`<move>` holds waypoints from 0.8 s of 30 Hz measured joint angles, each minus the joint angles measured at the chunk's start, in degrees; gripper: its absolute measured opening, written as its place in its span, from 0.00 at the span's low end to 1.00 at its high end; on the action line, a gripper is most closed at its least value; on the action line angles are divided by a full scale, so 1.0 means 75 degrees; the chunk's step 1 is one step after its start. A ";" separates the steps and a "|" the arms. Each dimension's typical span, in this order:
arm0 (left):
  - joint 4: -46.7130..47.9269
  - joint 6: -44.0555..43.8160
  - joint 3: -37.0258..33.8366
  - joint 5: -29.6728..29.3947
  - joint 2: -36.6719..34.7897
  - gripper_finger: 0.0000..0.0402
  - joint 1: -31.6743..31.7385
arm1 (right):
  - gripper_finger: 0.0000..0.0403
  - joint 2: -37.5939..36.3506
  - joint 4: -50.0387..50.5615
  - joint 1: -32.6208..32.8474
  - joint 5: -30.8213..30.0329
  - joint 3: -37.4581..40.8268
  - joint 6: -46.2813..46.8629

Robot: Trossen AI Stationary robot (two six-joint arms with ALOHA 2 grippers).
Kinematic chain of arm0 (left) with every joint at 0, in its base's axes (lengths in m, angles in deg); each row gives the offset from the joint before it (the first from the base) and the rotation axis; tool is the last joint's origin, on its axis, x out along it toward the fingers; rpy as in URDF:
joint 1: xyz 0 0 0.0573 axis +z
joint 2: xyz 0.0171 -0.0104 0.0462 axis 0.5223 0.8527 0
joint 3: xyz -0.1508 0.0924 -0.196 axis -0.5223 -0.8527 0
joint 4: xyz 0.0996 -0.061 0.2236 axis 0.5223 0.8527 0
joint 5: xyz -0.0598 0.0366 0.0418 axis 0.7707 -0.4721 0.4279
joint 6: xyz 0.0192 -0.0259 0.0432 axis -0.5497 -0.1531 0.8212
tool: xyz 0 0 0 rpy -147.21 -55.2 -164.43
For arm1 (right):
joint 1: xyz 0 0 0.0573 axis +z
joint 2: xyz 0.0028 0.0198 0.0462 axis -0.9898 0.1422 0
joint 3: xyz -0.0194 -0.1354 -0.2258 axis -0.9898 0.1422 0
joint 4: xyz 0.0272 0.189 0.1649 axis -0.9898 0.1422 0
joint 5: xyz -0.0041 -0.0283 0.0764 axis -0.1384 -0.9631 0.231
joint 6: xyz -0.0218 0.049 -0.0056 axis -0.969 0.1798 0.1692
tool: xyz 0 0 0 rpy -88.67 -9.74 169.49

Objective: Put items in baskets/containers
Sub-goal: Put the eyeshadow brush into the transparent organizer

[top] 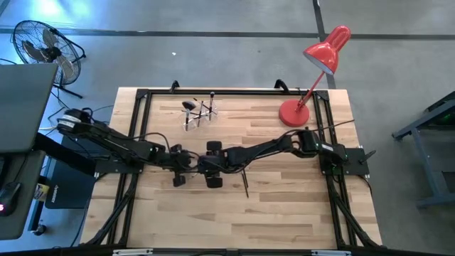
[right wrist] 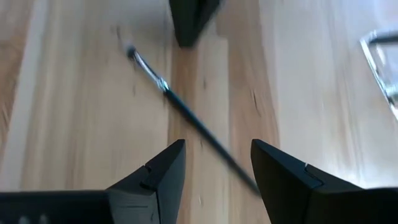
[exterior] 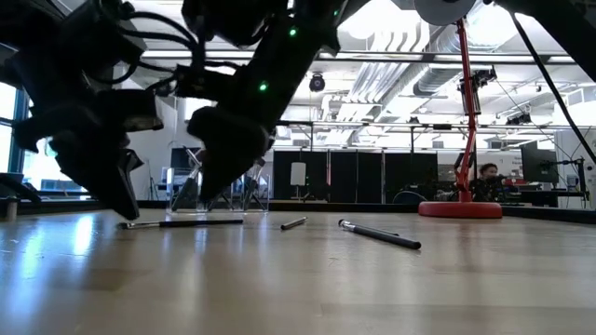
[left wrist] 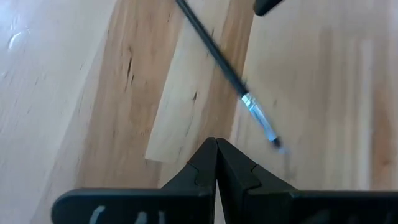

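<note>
A slim dark makeup brush (right wrist: 186, 112) with a silver ferrule (left wrist: 255, 111) lies flat on the wooden table between my two grippers. My right gripper (right wrist: 217, 155) is open, its fingers standing on either side of the handle without touching it. My left gripper (left wrist: 216, 144) is shut and hovers just short of the brush's tip. In the high view both meet at the table's middle, left (top: 178, 174) and right (top: 212, 171). A small clear holder (top: 199, 114) with several brushes standing in it sits at the far left. Another brush (top: 244, 181) lies to the right of the grippers.
A red desk lamp (top: 295, 114) stands at the far right corner, its base (exterior: 461, 209) on the table. A black frame (top: 142, 96) runs round the table's edges. In the low view a short dark piece (exterior: 293, 223) lies between the two loose brushes.
</note>
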 joint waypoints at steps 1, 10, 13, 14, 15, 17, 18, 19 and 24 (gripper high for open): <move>-0.0009 -0.0163 0.0003 0.0019 -0.0093 0.00 0.0000 | 0.44 -0.0062 0.0210 0.0000 -0.0029 0.0000 0.0127; -0.0055 -0.1534 0.0012 0.0074 -0.0683 0.00 0.0000 | 0.43 -0.0895 0.2114 -0.0063 0.0548 -0.0003 0.1060; -0.0051 -0.2074 0.0026 0.0071 -0.0738 0.00 0.0000 | 0.40 -0.1184 0.2272 -0.0055 0.0585 0.0305 0.0789; 0.0076 -0.2273 0.0072 0.0065 -0.0736 0.00 0.0000 | 0.39 -0.1359 0.2168 -0.0055 0.0646 0.0649 0.0750; 0.0277 -0.2429 0.0156 0.0057 -0.0736 0.00 -0.0011 | 0.38 -0.1580 0.1934 -0.0050 0.0739 0.1102 0.0719; 0.0819 -0.2686 0.0475 -0.0073 -0.0736 0.00 -0.0132 | 0.34 -0.2184 0.1238 -0.0048 0.0950 0.2267 0.0741; 0.1133 -0.2816 0.0677 -0.0188 -0.0736 0.00 -0.0228 | 0.33 -0.2542 0.0801 -0.0051 0.1065 0.2886 0.0798; 0.1435 -0.2939 0.0901 -0.0343 -0.0727 0.00 -0.0345 | 0.32 -0.2937 0.0338 -0.0069 0.1124 0.3523 0.0869; 0.2715 -0.3587 0.1864 -0.1129 -0.0727 0.00 -0.0862 | 0.27 -0.4894 -0.2406 -0.0199 0.1124 0.6282 0.1306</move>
